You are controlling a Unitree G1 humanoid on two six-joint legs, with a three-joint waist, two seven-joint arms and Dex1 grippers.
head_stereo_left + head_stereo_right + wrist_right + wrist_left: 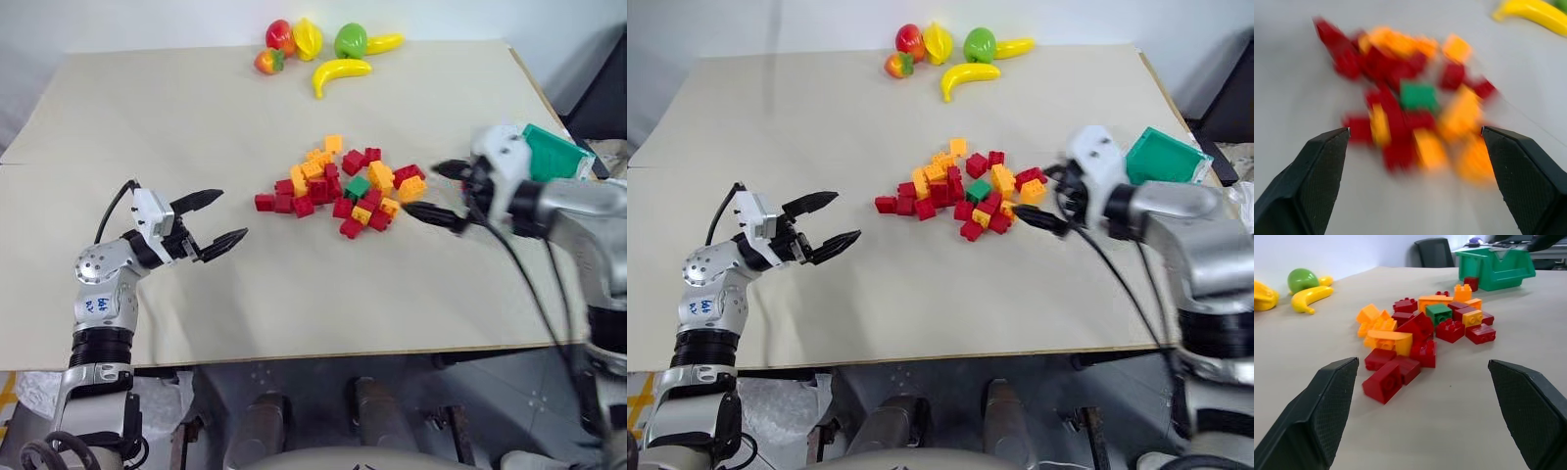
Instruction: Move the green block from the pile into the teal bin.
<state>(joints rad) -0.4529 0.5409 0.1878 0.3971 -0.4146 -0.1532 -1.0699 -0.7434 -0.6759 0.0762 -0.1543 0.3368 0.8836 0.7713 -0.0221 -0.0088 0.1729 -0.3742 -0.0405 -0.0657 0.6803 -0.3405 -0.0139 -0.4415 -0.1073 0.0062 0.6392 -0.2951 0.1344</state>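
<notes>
The green block (358, 186) lies among red, orange and yellow bricks in the pile (323, 181) at the middle of the table. My right gripper (423, 188) hovers just right of the pile, open, fingers pointing at it, with nothing between them. In the right wrist view the green block (1419, 95) sits ahead between the spread fingers. The teal bin (554, 152) stands at the table's right edge, behind my right hand. My left gripper (230, 215) is open and empty, left of the pile, aimed toward it; the left wrist view shows the block (1439, 313) and the bin (1493, 267) beyond.
Toy fruit lies at the far edge: a yellow banana (340, 71), a bright green fruit (350, 40) and red and yellow pieces (289, 44). Bare tabletop (294, 284) stretches between the pile and the near edge. A black chair (1435, 252) stands beyond the table.
</notes>
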